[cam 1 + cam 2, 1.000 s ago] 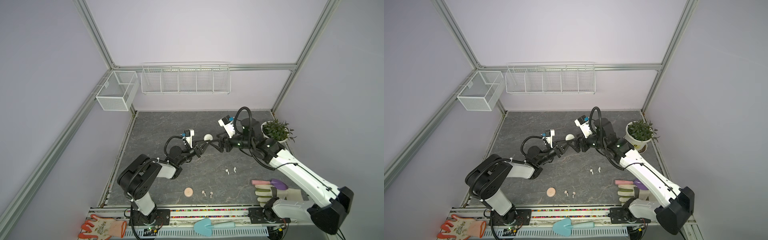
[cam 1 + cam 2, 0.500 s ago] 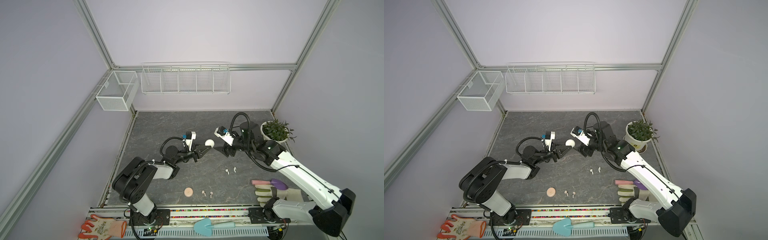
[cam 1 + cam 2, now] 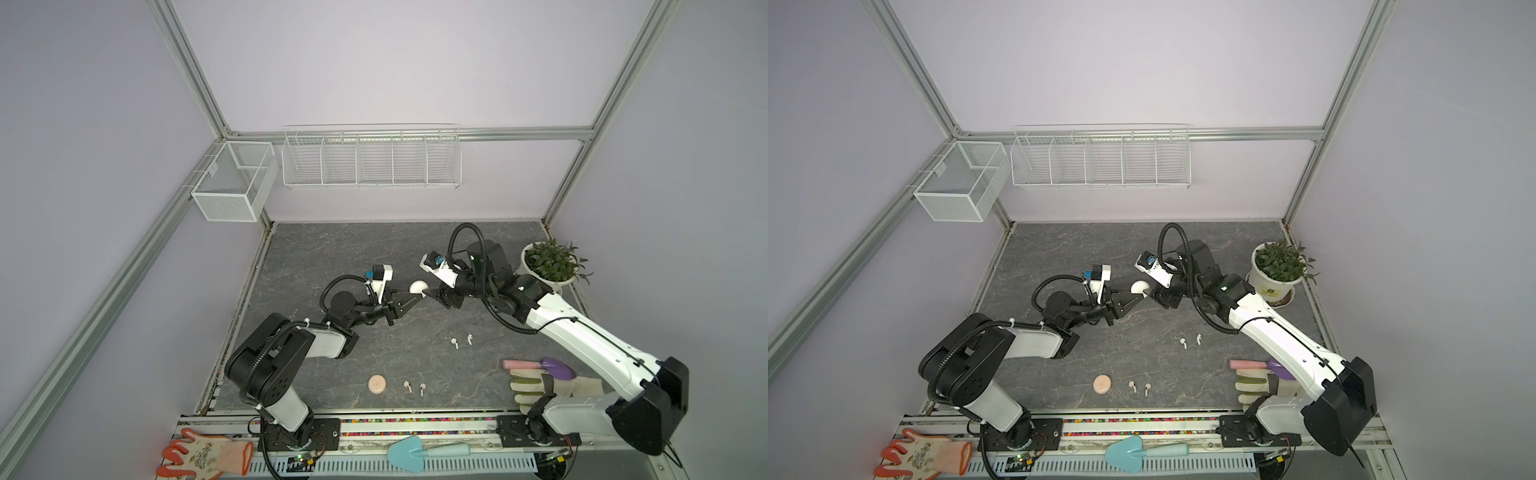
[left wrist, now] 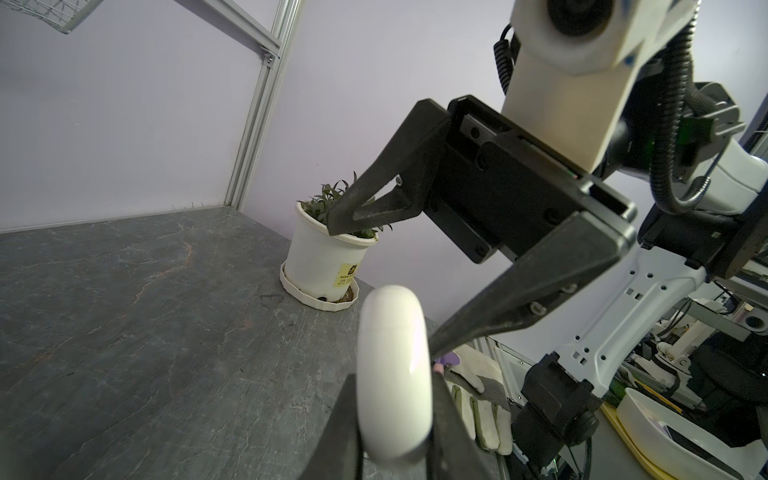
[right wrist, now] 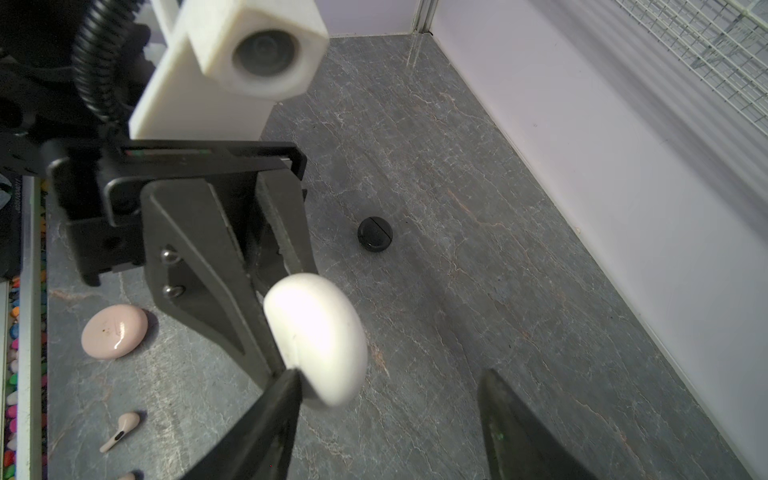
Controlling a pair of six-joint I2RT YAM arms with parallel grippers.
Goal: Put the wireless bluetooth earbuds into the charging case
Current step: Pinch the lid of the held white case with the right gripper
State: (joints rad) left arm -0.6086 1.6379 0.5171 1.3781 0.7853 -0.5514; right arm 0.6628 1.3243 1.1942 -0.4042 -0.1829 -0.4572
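Note:
My left gripper is shut on the white charging case, holding it on edge above the middle of the table. My right gripper faces it, open. One of its fingers lies against the case's rim and the other stands well apart. Two white earbuds lie on the table nearer the front. Two pale pink earbuds lie close to the front edge.
A pink case lies shut beside the pink earbuds. A black case sits farther back. A potted plant stands at the right. A glove and a purple trowel lie at the front right.
My right gripper has come down and leftward to the white case, and its jaws have narrowed slightly. The left gripper still holds the case, now a little lower.

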